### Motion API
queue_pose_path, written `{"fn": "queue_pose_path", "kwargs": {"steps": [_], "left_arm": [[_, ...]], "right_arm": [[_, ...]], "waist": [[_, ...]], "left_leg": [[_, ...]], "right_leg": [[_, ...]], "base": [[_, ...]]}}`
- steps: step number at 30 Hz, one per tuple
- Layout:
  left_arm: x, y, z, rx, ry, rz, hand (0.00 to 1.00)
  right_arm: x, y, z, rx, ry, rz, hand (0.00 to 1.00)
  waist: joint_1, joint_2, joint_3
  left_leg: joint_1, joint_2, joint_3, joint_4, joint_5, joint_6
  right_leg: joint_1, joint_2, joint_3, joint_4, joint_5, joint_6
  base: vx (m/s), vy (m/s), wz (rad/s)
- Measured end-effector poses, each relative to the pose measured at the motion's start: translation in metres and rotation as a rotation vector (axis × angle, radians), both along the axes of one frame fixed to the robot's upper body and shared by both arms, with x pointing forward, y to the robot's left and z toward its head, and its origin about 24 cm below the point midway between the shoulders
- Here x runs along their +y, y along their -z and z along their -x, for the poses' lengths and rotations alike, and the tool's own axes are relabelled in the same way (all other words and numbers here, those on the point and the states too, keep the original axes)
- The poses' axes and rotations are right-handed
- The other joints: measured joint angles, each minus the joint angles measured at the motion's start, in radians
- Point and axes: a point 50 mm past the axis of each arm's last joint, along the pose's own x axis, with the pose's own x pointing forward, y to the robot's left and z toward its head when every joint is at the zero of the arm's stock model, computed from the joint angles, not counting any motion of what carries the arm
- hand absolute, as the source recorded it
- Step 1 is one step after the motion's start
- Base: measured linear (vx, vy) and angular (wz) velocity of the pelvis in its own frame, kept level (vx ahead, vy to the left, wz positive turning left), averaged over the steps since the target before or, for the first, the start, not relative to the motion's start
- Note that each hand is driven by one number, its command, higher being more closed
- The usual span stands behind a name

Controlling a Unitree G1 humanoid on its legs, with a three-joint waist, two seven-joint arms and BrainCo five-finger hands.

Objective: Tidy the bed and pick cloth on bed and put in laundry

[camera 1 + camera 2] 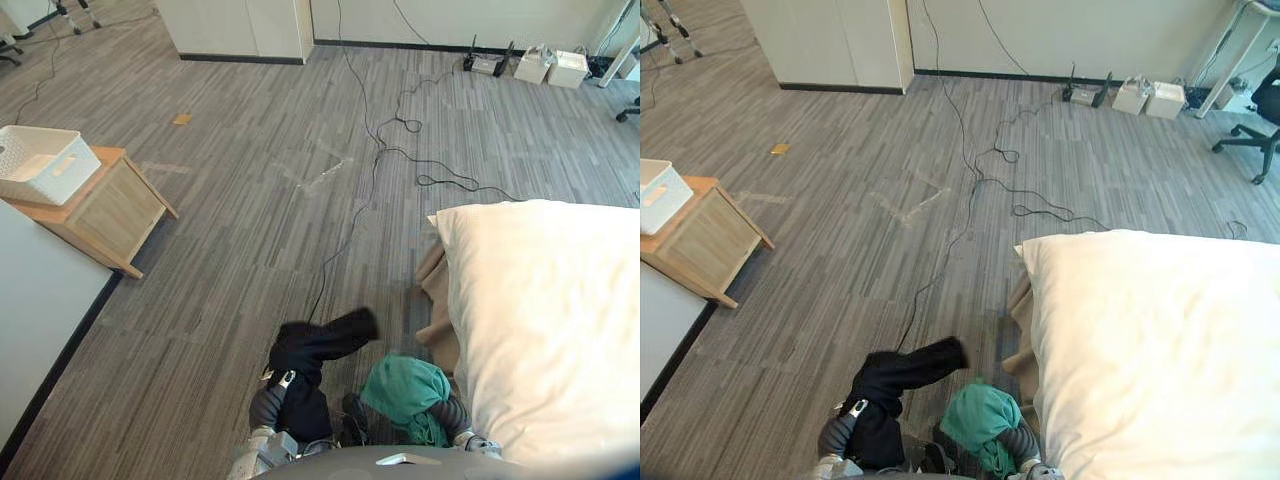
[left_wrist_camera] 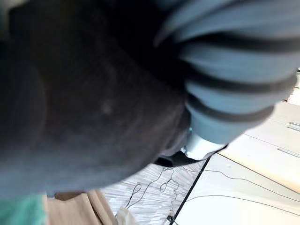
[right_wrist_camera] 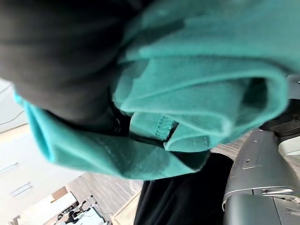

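grey plank floor (image 1: 250, 220), wooden cabinet (image 1: 100, 212), cream walls (image 1: 400, 18).

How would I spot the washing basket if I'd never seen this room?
From the big white bed on the right, look across the grey floor to the left side. A low wooden cabinet stands there, and the white basket sits on top. Unlike the plain white boxes by the far wall, it has dotted holes and a handle slot.

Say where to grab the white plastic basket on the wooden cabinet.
Likely the handle slot in the end wall of the white plastic basket, approached from the open-floor side: that wall faces outward, the slot gives a hold, and it sits upright on the wooden cabinet.
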Motion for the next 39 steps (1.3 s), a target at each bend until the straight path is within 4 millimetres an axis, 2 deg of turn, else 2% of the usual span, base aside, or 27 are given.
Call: {"fn": "queue_pose_path", "kwargs": {"steps": [2,3,4,5,6,7,8,9,10,11,13,14,16,18,21,22,23,24,25,26,27,28,29,31,33,37,39], "left_arm": [[0.001,0.002,0.007,0.02,0.001,-0.003,1.0],[0.001,0.002,0.007,0.019,0.003,-0.003,1.0],[0.001,0.001,0.004,0.007,0.025,-0.016,1.0],[-0.002,0.002,0.003,0.004,0.063,-0.036,1.0],[0.0,0.003,0.001,0.007,0.083,-0.058,1.0],[0.008,-0.002,-0.005,-0.032,0.11,-0.105,1.0],[0.009,-0.004,-0.009,-0.05,0.14,-0.131,1.0],[0.011,-0.001,-0.008,-0.026,0.143,-0.14,1.0],[0.01,0.0,-0.007,-0.02,0.148,-0.145,1.0],[0.009,0.0,-0.009,-0.021,0.158,-0.148,1.0],[0.008,-0.001,-0.015,-0.034,0.168,-0.149,1.0],[0.007,-0.001,-0.017,-0.04,0.17,-0.149,1.0],[0.009,-0.003,-0.017,-0.056,0.167,-0.157,1.0],[0.014,-0.003,-0.014,-0.057,0.157,-0.17,1.0],[0.024,-0.003,-0.01,-0.048,0.12,-0.186,1.0],[0.024,-0.004,-0.011,-0.061,0.107,-0.189,1.0],[0.022,-0.004,-0.011,-0.06,0.085,-0.178,1.0],[0.021,-0.003,-0.009,-0.056,0.072,-0.169,1.0],[0.018,-0.002,-0.006,-0.047,0.054,-0.152,1.0],[0.017,-0.002,-0.007,-0.051,0.028,-0.136,1.0],[0.016,-0.003,-0.009,-0.057,0.014,-0.122,1.0],[0.013,-0.004,-0.012,-0.068,-0.009,-0.101,1.0],[0.01,-0.005,-0.01,-0.073,-0.019,-0.086,1.0],[0.01,-0.005,-0.005,-0.071,-0.019,-0.079,1.0],[0.012,-0.008,-0.001,-0.08,-0.04,-0.074,1.0],[0.008,-0.014,0.003,-0.09,-0.068,-0.064,1.0],[0.005,-0.017,0.0,-0.103,-0.066,-0.053,1.0]], "right_arm": [[-0.002,0.001,0.005,0.012,0.003,0.002,1.0],[-0.003,0.002,0.007,0.016,0.009,0.005,1.0],[-0.004,0.001,0.009,0.013,0.02,0.005,1.0],[-0.007,-0.002,0.006,-0.02,0.033,0.011,1.0],[-0.004,-0.002,0.005,-0.028,0.042,-0.002,1.0],[0.003,-0.006,-0.001,-0.064,0.065,-0.039,1.0],[0.002,-0.008,-0.001,-0.084,0.092,-0.052,1.0],[0.005,-0.006,-0.001,-0.07,0.105,-0.063,1.0],[0.007,-0.006,0.003,-0.061,0.104,-0.067,1.0],[0.006,-0.007,0.002,-0.073,0.119,-0.065,1.0],[0.004,-0.008,0.001,-0.083,0.148,-0.063,1.0],[0.002,-0.009,0.0,-0.092,0.157,-0.061,1.0],[-0.003,-0.012,-0.002,-0.117,0.18,-0.054,1.0],[-0.004,-0.013,-0.003,-0.128,0.184,-0.052,1.0],[-0.004,-0.014,-0.004,-0.137,0.178,-0.058,1.0],[-0.006,-0.018,-0.007,-0.161,0.179,-0.056,1.0],[-0.012,-0.02,-0.01,-0.172,0.174,-0.044,1.0],[-0.015,-0.022,-0.011,-0.18,0.172,-0.04,1.0],[-0.02,-0.026,-0.013,-0.201,0.164,-0.031,1.0],[-0.024,-0.03,-0.02,-0.226,0.16,-0.029,1.0],[-0.026,-0.031,-0.023,-0.231,0.16,-0.026,1.0],[-0.031,-0.032,-0.025,-0.242,0.152,-0.015,1.0],[-0.037,-0.035,-0.028,-0.255,0.146,-0.009,1.0],[-0.045,-0.04,-0.033,-0.281,0.155,0.002,1.0],[-0.047,-0.044,-0.037,-0.298,0.136,0.006,1.0],[-0.045,-0.051,-0.031,-0.32,0.087,-0.026,1.0],[-0.044,-0.05,-0.022,-0.299,0.083,-0.034,1.0]], "waist": [[-0.001,0.021,-0.013],[-0.014,0.014,-0.021],[-0.025,0.015,-0.023],[-0.053,0.031,-0.022],[-0.069,0.004,-0.011],[-0.065,-0.038,-0.006],[-0.059,-0.019,0.014],[-0.055,-0.038,0.022],[-0.068,-0.037,0.021],[-0.078,-0.025,0.024],[-0.084,-0.012,0.03],[-0.089,-0.007,0.033],[-0.092,0.01,0.042],[-0.091,0.008,0.045],[-0.094,0.0,0.044],[-0.095,0.01,0.045],[-0.092,0.043,0.05],[-0.092,0.05,0.042],[-0.097,0.09,0.02],[-0.104,0.099,0.025],[-0.109,0.098,0.034],[-0.102,0.107,0.051],[-0.087,0.115,0.077],[-0.071,0.117,0.086],[-0.058,0.117,0.086],[-0.046,0.115,0.086],[-0.049,0.099,0.084]], "left_leg": [[-0.001,0.009,-0.005,0.051,-0.044,0.043],[0.009,-0.013,-0.023,0.035,-0.048,0.04],[0.048,-0.044,-0.047,-0.024,-0.03,0.032],[0.105,-0.065,-0.092,-0.125,-0.002,-0.032],[0.131,-0.047,-0.066,-0.108,-0.07,-0.106],[0.095,-0.002,-0.059,0.049,-0.102,0.073],[0.086,0.047,-0.128,0.083,-0.084,0.006],[0.122,0.031,-0.141,0.064,-0.074,-0.017],[0.152,0.019,-0.171,0.026,-0.065,-0.012],[0.176,0.019,-0.212,0.004,-0.061,-0.018],[0.204,0.02,-0.26,-0.029,-0.052,-0.03],[0.218,0.019,-0.283,-0.046,-0.048,-0.037],[0.27,0.018,-0.328,-0.083,-0.045,-0.042],[0.302,0.011,-0.341,-0.095,-0.055,-0.059],[0.349,0.025,-0.376,-0.062,-0.112,-0.141],[0.342,0.054,-0.381,-0.005,-0.179,-0.135],[0.337,0.094,-0.38,0.036,-0.217,-0.153],[0.333,0.118,-0.379,0.048,-0.238,-0.167],[0.334,0.161,-0.376,0.057,-0.249,-0.191],[0.259,0.194,-0.376,0.254,-0.223,-0.204],[0.213,0.216,-0.375,0.365,-0.193,-0.192],[0.131,0.262,-0.381,0.571,-0.089,-0.163],[0.027,0.305,-0.395,0.816,-0.064,-0.158],[-0.048,0.278,-0.422,0.93,-0.066,-0.154],[-0.124,0.223,-0.412,0.902,-0.081,-0.16],[-0.175,0.129,-0.298,0.479,-0.103,-0.183],[-0.161,0.081,-0.218,0.304,-0.057,-0.177]], "right_leg": [[-0.018,-0.028,0.02,0.16,-0.022,-0.015],[-0.094,-0.084,0.055,0.356,-0.004,-0.019],[-0.186,-0.137,0.103,0.551,0.046,-0.048],[-0.257,-0.136,0.129,0.712,0.052,-0.052],[-0.28,-0.132,0.151,0.739,0.053,-0.048],[-0.322,-0.182,0.163,0.771,0.059,-0.026],[-0.352,-0.199,0.169,0.77,0.054,0.018],[-0.362,-0.202,0.199,0.722,0.051,0.039],[-0.37,-0.172,0.214,0.631,0.046,0.032],[-0.37,-0.121,0.218,0.499,0.047,0.034],[-0.379,-0.065,0.219,0.32,0.063,0.046],[-0.385,-0.05,0.218,0.246,0.084,0.042],[-0.429,-0.026,0.236,0.093,0.193,0.034],[-0.459,-0.033,0.255,0.061,0.249,0.03],[-0.465,-0.039,0.254,0.132,0.289,-0.02],[-0.461,-0.026,0.249,0.17,0.269,-0.084],[-0.468,-0.003,0.235,0.22,0.246,-0.094],[-0.472,0.014,0.228,0.239,0.219,-0.098],[-0.47,0.048,0.211,0.256,0.151,-0.103],[-0.46,0.07,0.201,0.265,0.1,-0.111],[-0.441,0.082,0.201,0.256,0.096,-0.124],[-0.401,0.109,0.206,0.23,0.092,-0.139],[-0.318,0.153,0.223,0.187,0.066,-0.162],[-0.242,0.172,0.257,0.152,0.029,-0.182],[-0.17,0.189,0.301,0.092,0.017,-0.192],[-0.044,0.213,0.33,-0.015,0.042,-0.142],[0.027,0.212,0.316,-0.042,0.03,-0.11]], "base": [[0.13,0.064,-0.12],[0.12,0.114,0.4],[0.15,0.154,0.87],[0.16,0.111,0.9],[0.23,0.0,0.95],[0.32,-0.168,0.82],[0.3,-0.216,0.65],[0.29,-0.221,0.68],[0.29,-0.124,0.76],[0.26,-0.083,0.85],[0.2,-0.045,0.83],[0.26,-0.063,0.9],[0.26,-0.073,0.67],[0.29,-0.122,0.39],[0.34,-0.217,0.52],[0.4,-0.349,0.46],[0.31,-0.299,0.24],[0.34,-0.278,-0.05],[0.4,-0.245,0.14],[0.49,-0.318,0.14],[0.48,-0.334,0.02],[0.36,-0.292,-0.39],[0.31,-0.215,-0.44],[0.36,-0.196,-0.59],[0.47,-0.222,-0.83],[0.46,-0.118,-0.54],[0.51,-0.063,0.04]]}}
